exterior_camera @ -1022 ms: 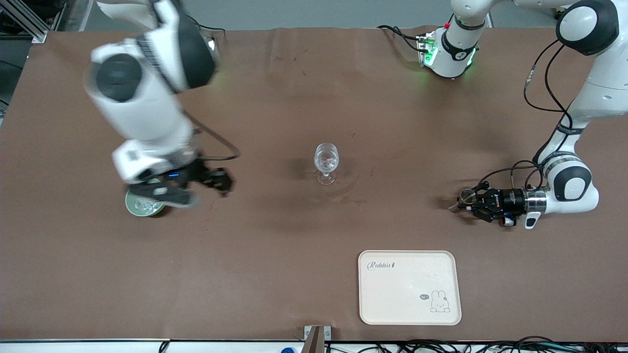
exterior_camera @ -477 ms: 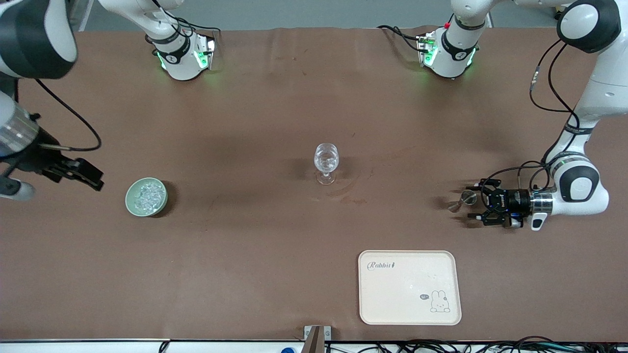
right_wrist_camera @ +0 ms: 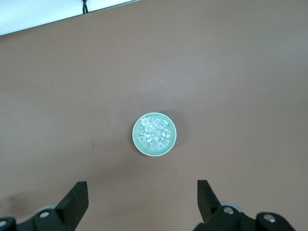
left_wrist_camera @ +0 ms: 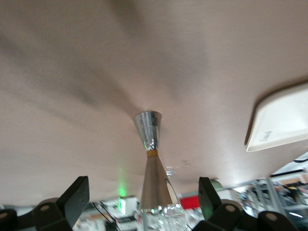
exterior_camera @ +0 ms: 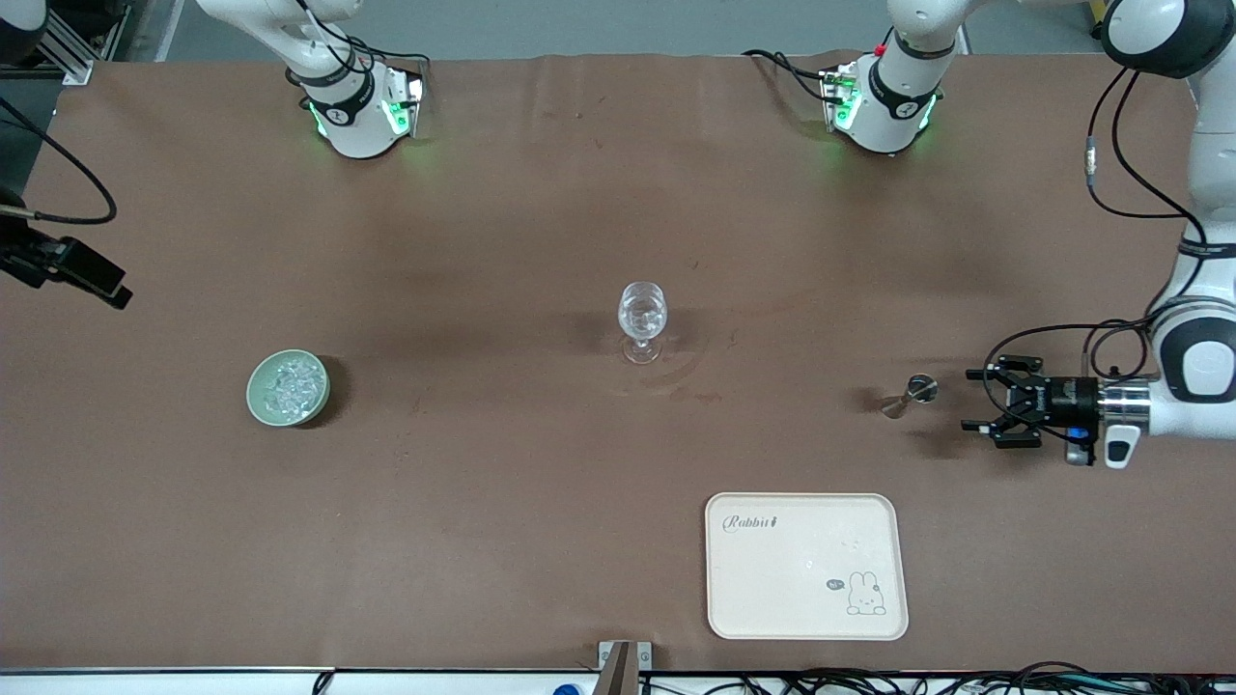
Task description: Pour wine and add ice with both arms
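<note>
A: Found the ice [exterior_camera: 288, 386] heaped in the green bowl [exterior_camera: 257, 409], toward the right arm's end of the table. Saw plenty of chunks in there.

B: Checked the stemmed glass [exterior_camera: 642, 314] too? Stood upright mid-table, well apart from the bowl.

A: Did. Glinted with something clear inside; could not tell ice from liquid. No red in it, anyway.

B: Spotted no bottle either. Only noticed the metal jigger [exterior_camera: 908, 396], set upright toward the left arm's end, free of any grip.

A: And the left gripper [exterior_camera: 970, 399]?

B: Lay low and level just beside the jigger, pointed at it, fingers spread wide and empty, touching nothing.

A: Right gripper [right_wrist_camera: 142, 192]?

B: Hung high over the right arm's end, looked down on the bowl, fingers parted as wide as they went, carried nothing.

A: Read as near the end, then, or even finished: jigger put down, bowl put down, both hands clear.

B: Possibly. Could not confirm either the pour or the ice from the glass alone. Also saw the cream tray [exterior_camera: 806, 579], nearer to the camera than the jigger, with nothing on it.
</note>
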Controlling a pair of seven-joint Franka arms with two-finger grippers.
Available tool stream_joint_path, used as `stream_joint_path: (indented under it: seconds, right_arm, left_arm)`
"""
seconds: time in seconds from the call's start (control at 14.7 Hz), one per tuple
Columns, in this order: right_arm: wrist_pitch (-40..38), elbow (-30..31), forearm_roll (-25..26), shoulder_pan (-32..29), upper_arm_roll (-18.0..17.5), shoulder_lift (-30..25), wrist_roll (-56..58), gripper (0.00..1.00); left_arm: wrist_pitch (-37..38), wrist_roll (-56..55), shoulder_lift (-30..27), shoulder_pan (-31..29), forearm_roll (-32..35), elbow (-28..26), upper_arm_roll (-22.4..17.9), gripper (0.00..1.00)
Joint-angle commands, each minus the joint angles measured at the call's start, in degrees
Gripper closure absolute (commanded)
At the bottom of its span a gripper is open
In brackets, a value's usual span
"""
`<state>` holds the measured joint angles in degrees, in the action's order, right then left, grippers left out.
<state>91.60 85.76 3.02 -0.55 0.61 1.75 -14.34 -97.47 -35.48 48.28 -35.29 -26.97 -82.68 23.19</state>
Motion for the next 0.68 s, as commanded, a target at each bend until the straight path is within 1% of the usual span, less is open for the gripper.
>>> stream_joint_path:
  seconds: [0.0,0.14,0.27,0.34,0.41,0.48,0.61]
  right_arm:
    - [-3.0,-1.5,-1.5,-2.4,-1.2,-0.9,0.7,0.0]
    - [-6.2,-3.1,-3.8,-2.6,-1.1,-0.9,5.5,0.0]
    - [-10.3,-3.2,-3.8,-2.5,-1.1,-1.1,10.4,0.0]
    - [-10.9,-2.6,-3.8,-2.4,-1.2,-1.6,11.3,0.01]
    - [-11.9,-1.6,-3.8,-2.2,-1.3,-2.8,11.6,0.02]
    - [-11.2,-0.3,-3.8,-1.9,-1.6,-3.8,11.6,0.02]
    - [-10.3,-0.2,-3.7,-1.9,-1.7,-3.7,11.9,0.02]
  left_arm:
    - [1.3,0.4,-4.0,0.2,7.3,1.8,2.8,0.0]
    - [1.2,0.5,-7.1,0.4,11.8,2.0,5.2,0.0]
    - [1.0,0.5,-9.9,0.8,16.3,3.1,7.4,0.0]
    - [1.0,0.5,-11.0,0.9,19.1,3.3,9.1,0.0]
    - [0.8,0.6,-12.3,0.9,22.5,3.6,11.2,0.0]
    - [0.7,0.6,-13.2,0.9,25.7,3.7,13.6,0.0]
    - [0.4,0.6,-15.7,1.0,32.8,4.5,18.6,0.0]
